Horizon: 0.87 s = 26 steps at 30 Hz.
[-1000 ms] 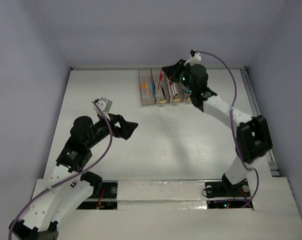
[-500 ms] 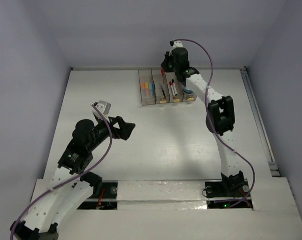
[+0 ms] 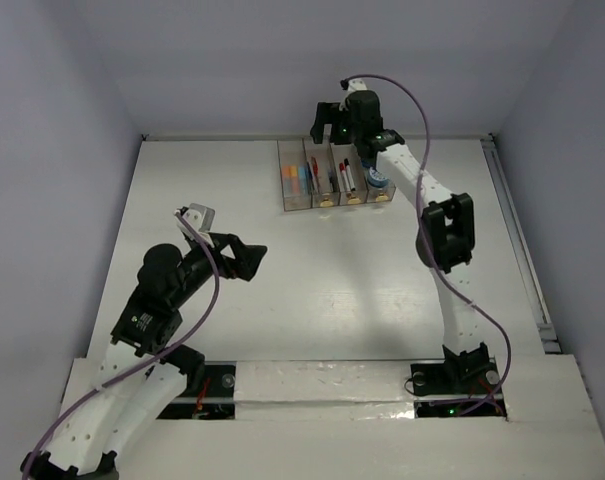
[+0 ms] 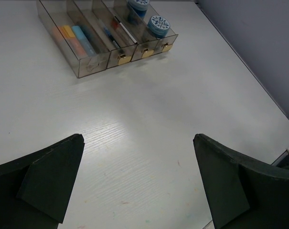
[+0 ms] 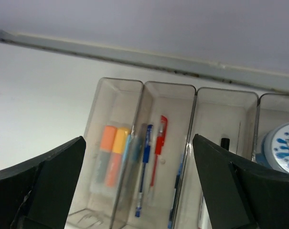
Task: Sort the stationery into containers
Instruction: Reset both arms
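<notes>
The containers are four translucent bins in a row at the back of the table. My right gripper hangs open above their far end, nothing between its fingers. In the right wrist view it looks down on orange stubby sticks in the left bin. A blue pen and a red pen lie in the second bin, with a blurred blue-grey streak at the divider. A blue-white roll fills the right bin. My left gripper is open over bare table, also empty in its own view.
In the left wrist view the containers stand far ahead with two rolls in the right bin. The back wall rises just behind the bins. A rail runs along the table's right edge.
My right gripper went from shut to open above the bins, after its arm swung to the back of the row. The left arm drew back slightly toward the near left.
</notes>
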Available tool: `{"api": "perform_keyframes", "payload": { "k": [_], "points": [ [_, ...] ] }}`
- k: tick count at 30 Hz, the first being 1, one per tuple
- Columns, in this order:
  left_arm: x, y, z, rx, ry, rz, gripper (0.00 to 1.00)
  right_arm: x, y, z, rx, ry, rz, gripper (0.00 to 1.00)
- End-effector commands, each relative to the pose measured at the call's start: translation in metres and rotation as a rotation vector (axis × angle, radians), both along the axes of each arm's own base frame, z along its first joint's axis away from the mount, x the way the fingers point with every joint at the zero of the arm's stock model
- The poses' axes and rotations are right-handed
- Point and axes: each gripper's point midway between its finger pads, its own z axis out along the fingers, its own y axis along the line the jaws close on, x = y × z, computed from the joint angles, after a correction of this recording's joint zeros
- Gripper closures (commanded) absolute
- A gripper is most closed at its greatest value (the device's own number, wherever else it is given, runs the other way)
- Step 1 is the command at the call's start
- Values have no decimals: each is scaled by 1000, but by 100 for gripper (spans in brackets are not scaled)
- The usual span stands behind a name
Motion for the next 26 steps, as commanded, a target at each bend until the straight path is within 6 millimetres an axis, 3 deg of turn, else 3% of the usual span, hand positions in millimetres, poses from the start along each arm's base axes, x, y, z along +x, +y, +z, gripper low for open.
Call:
{"api": "perform_keyframes", "payload": {
  "k": [1, 3, 4, 5, 7, 8, 10, 11, 12, 14, 15, 19, 21, 26],
  "points": [
    [0, 5, 20, -21, -77, 23, 1, -55, -12, 156, 142, -256, 36, 0],
    [-2, 8, 29, -39, -104, 35, 1, -83, -29, 196, 212, -358, -2, 0],
    [-3, 9, 33, -49, -118, 40, 1, -100, -41, 156, 192, -295, -30, 0],
    [-5, 12, 38, -59, -138, 49, 1, -142, -66, 224, 265, -446, -64, 0],
    [-5, 15, 48, -73, -167, 68, 1, -183, -93, 237, 291, -493, -119, 0],
    [-4, 20, 54, -82, -181, 94, 1, -226, -120, 249, 318, -540, -158, 0],
    [-5, 23, 75, -107, -230, 110, 1, -269, -145, 259, 354, -596, -195, 0],
    [-5, 26, 84, -114, -251, 122, 1, -284, -157, 240, 364, -579, -230, 0],
    [-8, 29, 102, -132, -288, 130, 1, -326, -181, 268, 432, -672, -257, 0],
    [-12, 33, 126, -156, -350, 141, 1, -354, -208, 266, 470, -695, -342, 0],
    [-17, 37, 145, -176, -392, 149, 1, -380, -225, 269, 503, -735, -371, 0],
    [-27, 57, 183, -192, -487, 225, 1, -415, -265, 254, 534, -744, -513, 0],
    [-29, 67, 196, -200, -512, 273, 1, -421, -270, 251, 539, -748, -524, 0],
    [-12, 72, 187, -195, -420, 341, 1, -412, -262, 240, 490, -703, -504, 0]
  ]
}}
